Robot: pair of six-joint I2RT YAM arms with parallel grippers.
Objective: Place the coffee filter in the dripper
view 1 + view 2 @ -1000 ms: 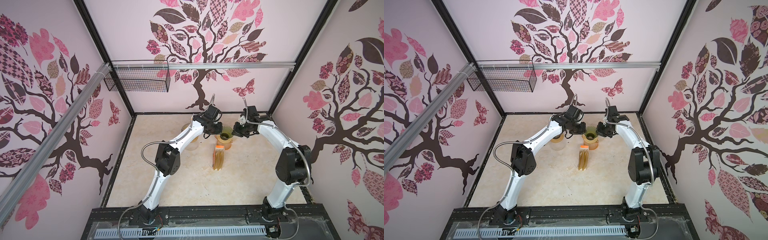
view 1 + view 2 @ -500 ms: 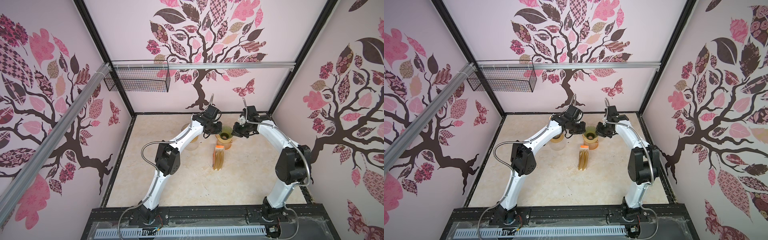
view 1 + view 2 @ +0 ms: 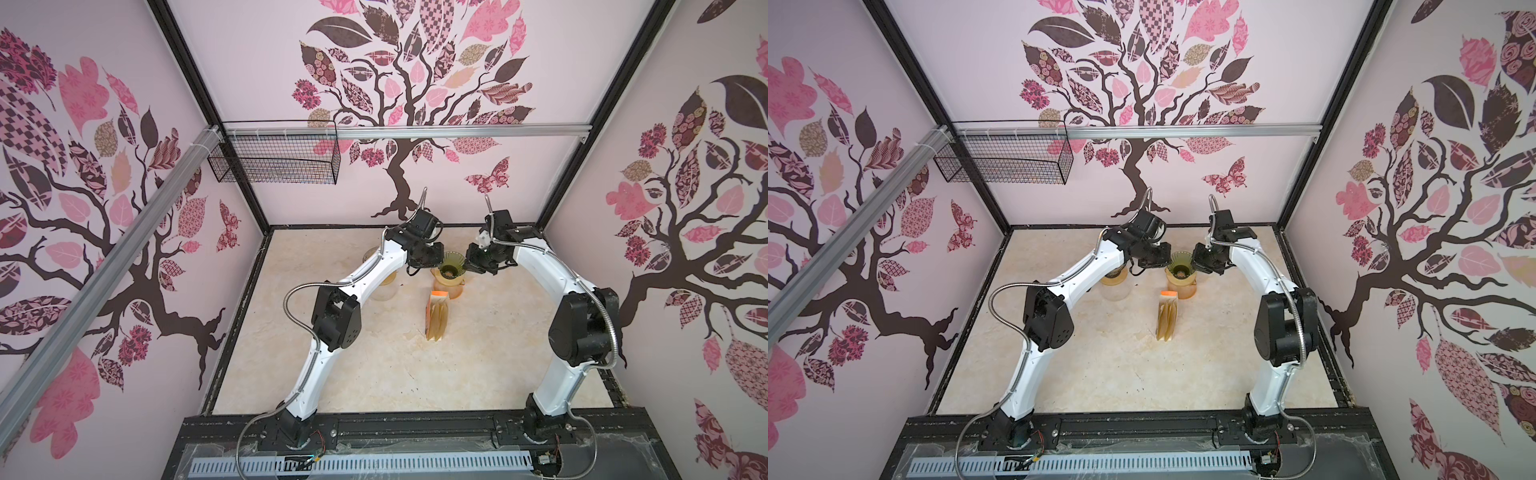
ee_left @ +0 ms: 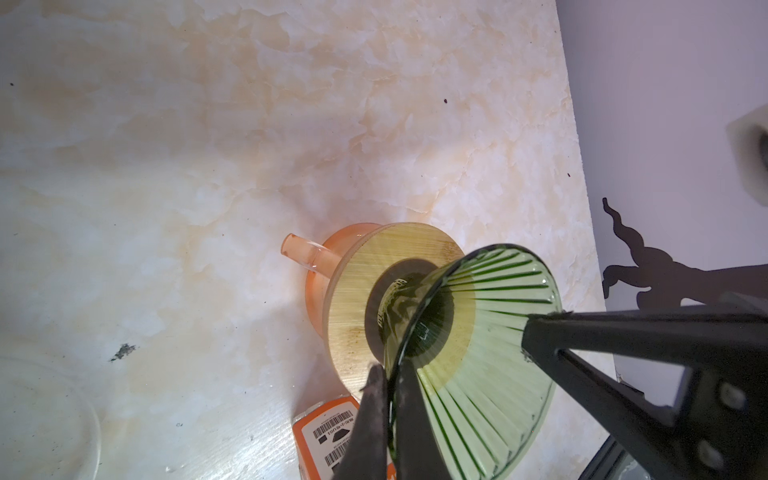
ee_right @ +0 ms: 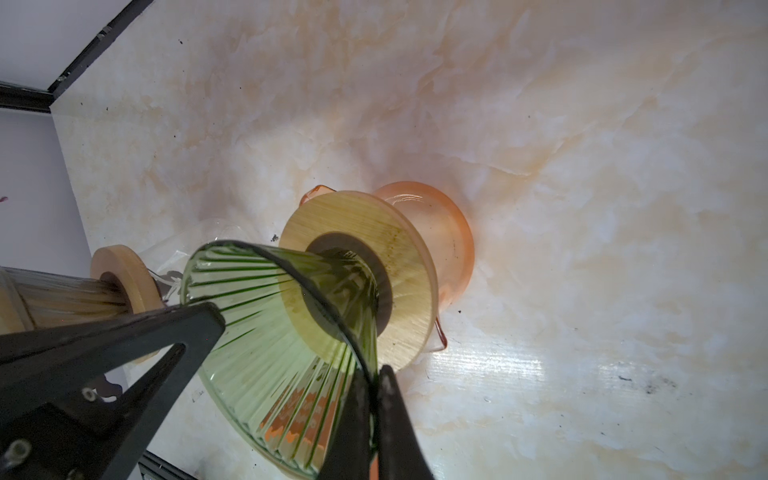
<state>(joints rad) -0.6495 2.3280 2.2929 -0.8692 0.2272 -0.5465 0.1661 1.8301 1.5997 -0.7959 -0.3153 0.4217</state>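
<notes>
Both clamp the dripper (image 3: 451,262) rim, left gripper (image 4: 390,376) at nine o'clock, right gripper (image 5: 374,376) at three; only wrist views confirm.

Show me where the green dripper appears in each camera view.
In a top view: green dripper at back centre, between both arm tips.
In a top view: same place.
Left wrist: close up, ribbed cone in the foreground.
Right wrist: close up likewise.
Shared landmark: orange carafe beneath it.
</notes>
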